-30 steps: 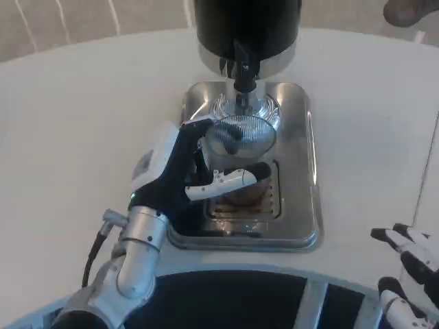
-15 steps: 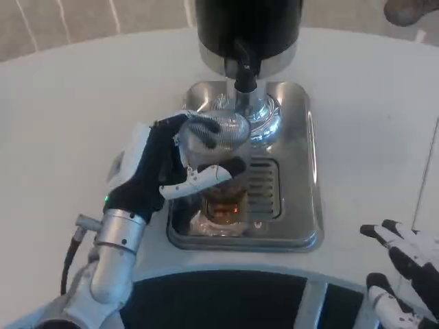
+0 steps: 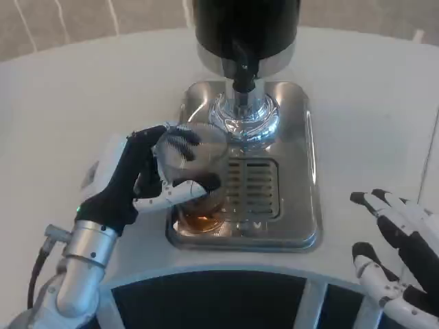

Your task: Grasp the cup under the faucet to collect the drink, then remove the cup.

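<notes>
A: Where is the cup (image 3: 192, 171) just now?

B: Left of centre in the frame, over the left edge of the steel tray (image 3: 302, 171). It is a clear cup with amber drink in the bottom. It sits left of and below the faucet (image 3: 243, 72), not under it.

A: Which hand has it?

B: The left hand (image 3: 134, 181). Its fingers (image 3: 175, 195) are wrapped round the cup: a white and black one crosses the front near the bottom, and dark ones curl over the rim at the upper left. The silver forearm runs from there down to the lower left corner.

A: Is the cup standing on the tray or lifted?

B: I cannot tell. Its base is over the tray's left rim, beside the slotted grate (image 3: 254, 188), and it looks slightly tilted.

A: And the other hand?

B: The right hand (image 3: 394, 250) is at the lower right of the frame, over the white bench (image 3: 68, 103), well apart from the tray. Its fingers (image 3: 374, 202) are spread, black-tipped, and hold nothing.

A: What is behind the tray?

B: The black dispenser (image 3: 247, 27) at the top centre, its faucet pointing down at a shiny round base at the top of the tray
</notes>
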